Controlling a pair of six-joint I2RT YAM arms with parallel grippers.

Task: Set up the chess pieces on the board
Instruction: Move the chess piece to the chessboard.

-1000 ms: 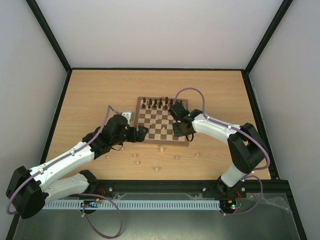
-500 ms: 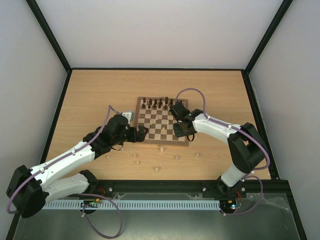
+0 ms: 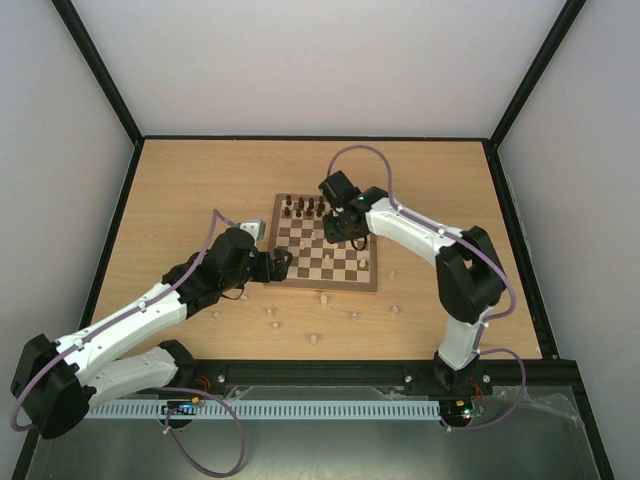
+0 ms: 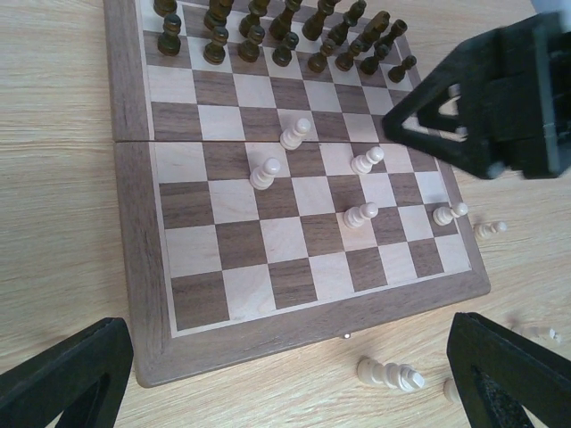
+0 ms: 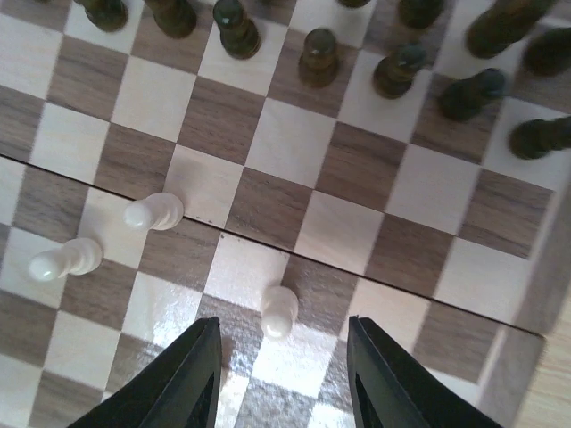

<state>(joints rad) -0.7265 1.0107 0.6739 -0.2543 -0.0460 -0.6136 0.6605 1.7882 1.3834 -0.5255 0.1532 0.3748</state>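
The board (image 3: 368,279) lies mid-table, also in the left wrist view (image 4: 147,294) and the right wrist view (image 5: 285,134). Dark brown pieces (image 3: 305,209) fill its far rows (image 4: 268,36) (image 5: 318,58). Several pale pawns (image 4: 263,173) stand on the middle squares. My right gripper (image 3: 347,228) hangs open over the board's far middle, and a pale pawn (image 5: 279,310) stands just ahead between its fingers (image 5: 192,379). My left gripper (image 3: 283,263) is open and empty at the board's near left edge, with its fingers (image 4: 67,379) wide apart.
Several pale pieces (image 3: 323,298) lie loose on the tabletop in front of the board. One lies on its side near my left gripper (image 4: 390,374), and another lies off the board's right edge (image 4: 489,229). The right gripper's body (image 4: 491,98) looms over the board's far right.
My right gripper has moved from the board's near right corner toward the far middle, close to the dark rows. The left arm has barely moved.
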